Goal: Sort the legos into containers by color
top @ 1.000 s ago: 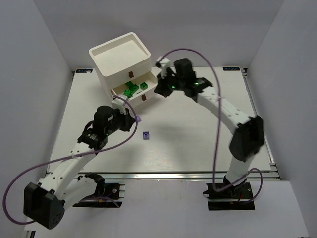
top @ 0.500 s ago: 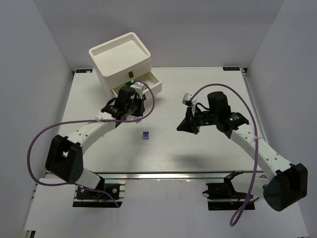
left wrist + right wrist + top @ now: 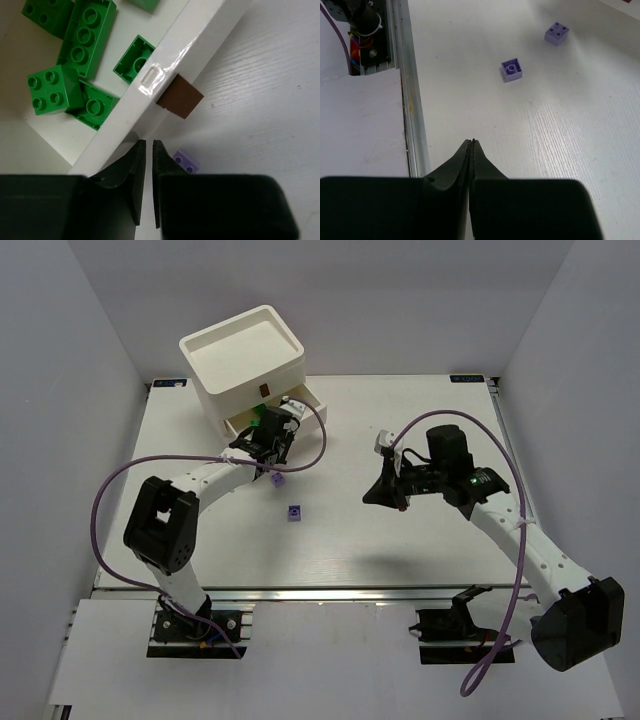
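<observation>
- The left fingers (image 3: 141, 150) stand almost together, with only a thin slit between them and nothing in it. They hang tips down just in front of the open drawer (image 3: 200, 30), close to its front wall.
- The right fingers (image 3: 470, 147) are pressed flat against each other and hold nothing. They hover over a bare stretch of the worktop (image 3: 400, 560), well to the right of the drawer.
- The white drawer unit (image 3: 230, 375) stands at the far left of the worktop, with a tray on top. One of its drawers is pulled out toward the middle of the worktop.
- A small brown handle (image 3: 180, 99) sticks out from the drawer's front wall.
- Several green bricks (image 3: 47, 90) lie inside the open drawer, some studs up and others upside down, some overlapping one another.
- A purple brick (image 3: 186, 161) lies on the worktop outside the drawer, below the handle and just beside the left fingers. It does not touch them.
- A second purple brick (image 3: 294, 512) lies farther out on the worktop, between the two arms and apart from the first. From the right wrist camera both purple bricks sit ahead of the right fingers, this one the nearer.
</observation>
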### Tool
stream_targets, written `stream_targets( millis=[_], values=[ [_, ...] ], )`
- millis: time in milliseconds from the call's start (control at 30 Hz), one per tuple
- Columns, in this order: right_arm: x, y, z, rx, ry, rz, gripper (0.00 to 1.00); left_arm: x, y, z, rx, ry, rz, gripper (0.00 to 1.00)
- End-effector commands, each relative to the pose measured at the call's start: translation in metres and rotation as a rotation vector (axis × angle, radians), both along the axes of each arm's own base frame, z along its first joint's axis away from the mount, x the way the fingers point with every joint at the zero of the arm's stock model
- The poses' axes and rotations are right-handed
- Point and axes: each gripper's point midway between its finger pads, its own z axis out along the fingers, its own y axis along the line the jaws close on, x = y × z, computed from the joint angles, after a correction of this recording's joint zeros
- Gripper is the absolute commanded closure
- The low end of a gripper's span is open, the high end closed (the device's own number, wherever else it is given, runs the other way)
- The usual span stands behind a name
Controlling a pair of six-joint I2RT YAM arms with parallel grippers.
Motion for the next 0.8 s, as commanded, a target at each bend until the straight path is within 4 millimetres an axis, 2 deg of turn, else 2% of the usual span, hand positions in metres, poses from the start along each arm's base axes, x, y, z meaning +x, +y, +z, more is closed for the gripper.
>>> stream_targets(
  millis=[0,100,300,333,367,400,467,500,533,700,767],
  values=[
    [-0.004,0.002,0.022,0.032,-0.056,0.043,1.0,0.028,0.013,0.034,0.059,-0.145,0.063,0.77],
    [-0.005,0.0,0.025,0.039,-0.07,0.04,1.0,0.035,0.016,0.032,0.075,-0.165,0.088,0.74],
    [-0.008,0.001,0.026,0.037,-0.077,0.049,1.0,0.051,0.026,0.043,0.069,-0.236,0.151,0.63],
    [-0.007,0.0,0.026,0.038,-0.076,0.045,1.0,0.053,0.025,0.041,0.078,-0.232,0.144,0.62],
    [-0.007,0.0,0.026,0.037,-0.077,0.046,1.0,0.058,0.023,0.047,0.076,-0.242,0.143,0.62],
    [-0.007,0.001,0.025,0.036,-0.079,0.05,1.0,0.062,0.022,0.041,0.094,-0.231,0.143,0.6],
    [-0.007,0.001,0.024,0.032,-0.072,0.049,1.0,0.068,0.02,0.041,0.098,-0.228,0.146,0.59],
    [-0.007,0.001,0.024,0.032,-0.076,0.05,1.0,0.074,0.017,0.047,0.091,-0.244,0.148,0.59],
    [-0.006,0.0,0.023,0.03,-0.072,0.049,1.0,0.077,0.015,0.044,0.089,-0.242,0.146,0.59],
    [-0.007,0.001,0.023,0.028,-0.073,0.056,1.0,0.089,0.005,0.054,0.063,-0.279,0.122,0.6],
    [-0.007,0.001,0.022,0.027,-0.072,0.055,1.0,0.093,0.004,0.048,0.077,-0.269,0.123,0.58]
  ],
)
